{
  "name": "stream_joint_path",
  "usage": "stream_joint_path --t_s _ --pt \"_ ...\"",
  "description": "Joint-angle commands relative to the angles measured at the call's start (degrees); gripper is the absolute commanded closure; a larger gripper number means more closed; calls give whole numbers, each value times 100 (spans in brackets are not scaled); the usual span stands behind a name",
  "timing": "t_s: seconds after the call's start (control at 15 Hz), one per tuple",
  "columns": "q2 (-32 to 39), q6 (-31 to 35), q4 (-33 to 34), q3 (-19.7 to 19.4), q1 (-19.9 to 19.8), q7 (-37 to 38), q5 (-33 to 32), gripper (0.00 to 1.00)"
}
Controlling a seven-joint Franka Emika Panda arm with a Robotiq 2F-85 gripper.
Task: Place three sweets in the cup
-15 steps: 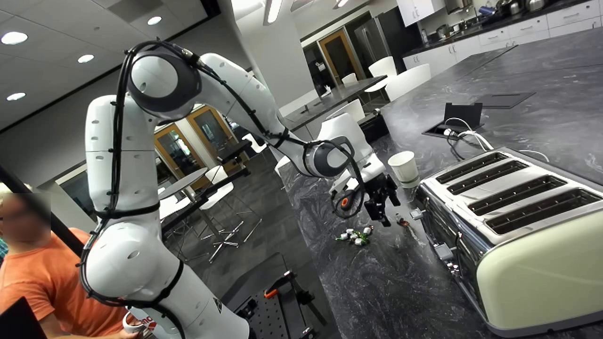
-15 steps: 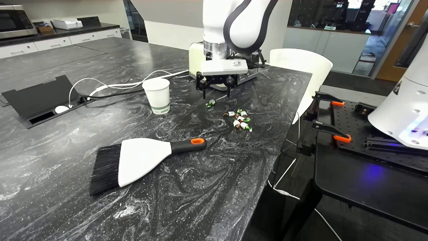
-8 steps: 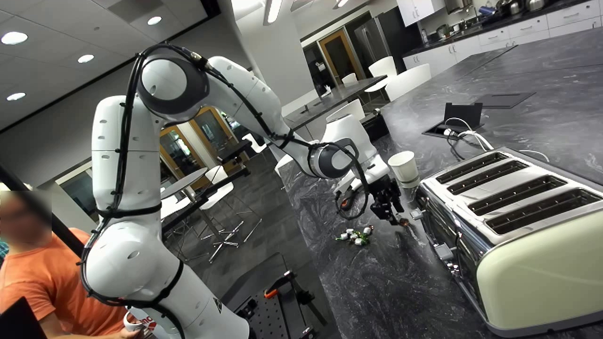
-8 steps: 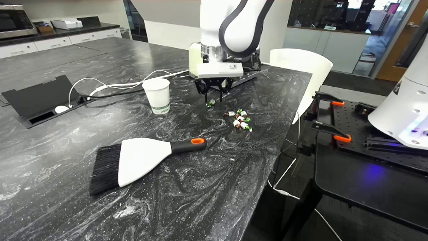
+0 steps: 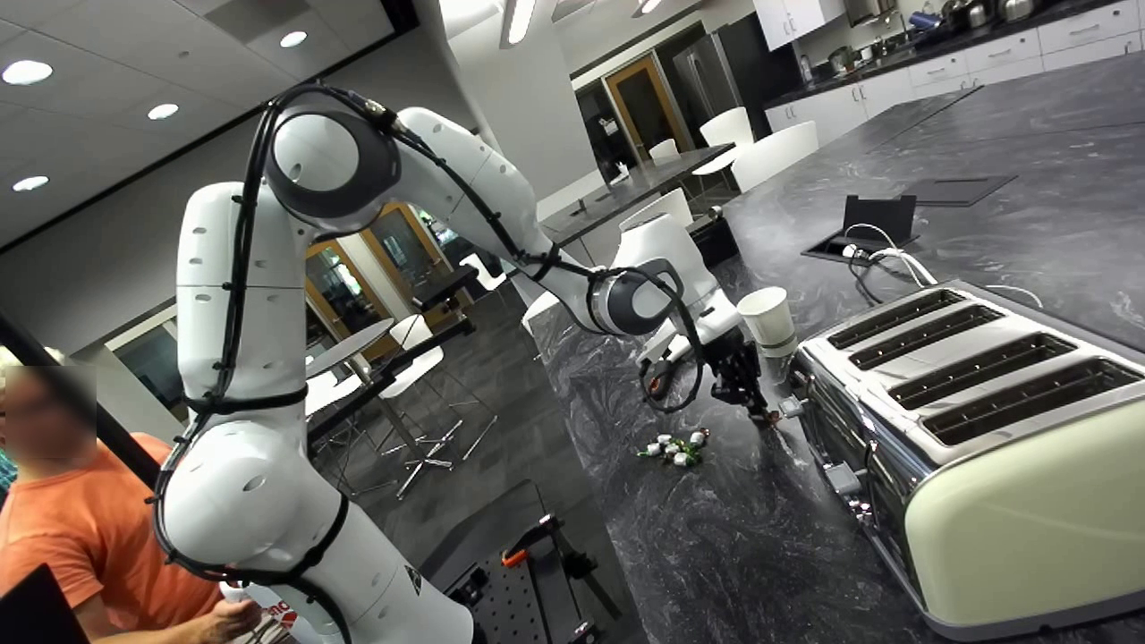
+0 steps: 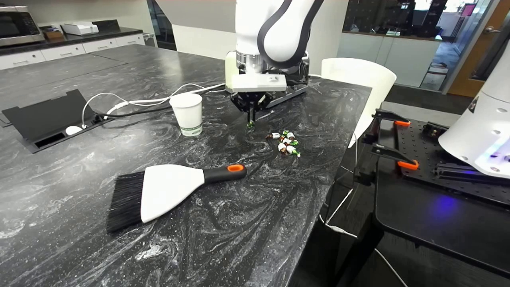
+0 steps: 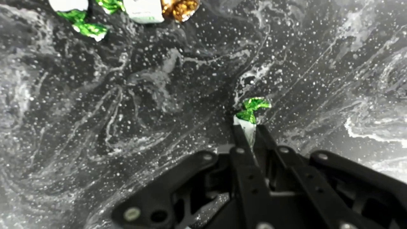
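Between my fingers (image 7: pixel 240 140) I pinch one sweet (image 7: pixel 248 123), so I should squeeze firmly and rise straight, higher than the cup (image 6: pixel 188 114) near them, before crossing over it.

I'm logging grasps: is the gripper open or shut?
The gripper is shut on a sweet: in the wrist view, it sits pinched between the fingers.
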Motion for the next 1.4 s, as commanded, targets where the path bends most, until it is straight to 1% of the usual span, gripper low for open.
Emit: stream_joint_path --t_s 0.0,0.2,0.27,0.4,0.47,0.6,0.67,0.73,0.87,1.07,1.13,1.33 --pt "-322 146 -241 -186 230 160 -70 98" --pt "-888 412 -640 -490 587 326 -300 97" --pt "-1113 563 -774 -647 777 447 -436 97" --pt "-1483 778 -901 -1074 1260 814 -910 97" --pt "-1611 821 -873 -1292 1485 1057 -1212 97" --pt "-1757 684 -606 -1518 1782 1562 -1854 97" --pt "-1735 623 -412 -1745 2096 1675 -1989 97" --pt "-1714 563 -246 -1799 2207 1849 -2187 97" --pt "-1542 466 152 -1774 2331 1909 -2233 97" --pt "-1119 280 721 -1485 2237 1618 -1884 97" --pt "-1015 195 898 -1086 1874 1701 -2005 97" --pt "-535 -152 1399 -664 1527 1593 -1887 97"
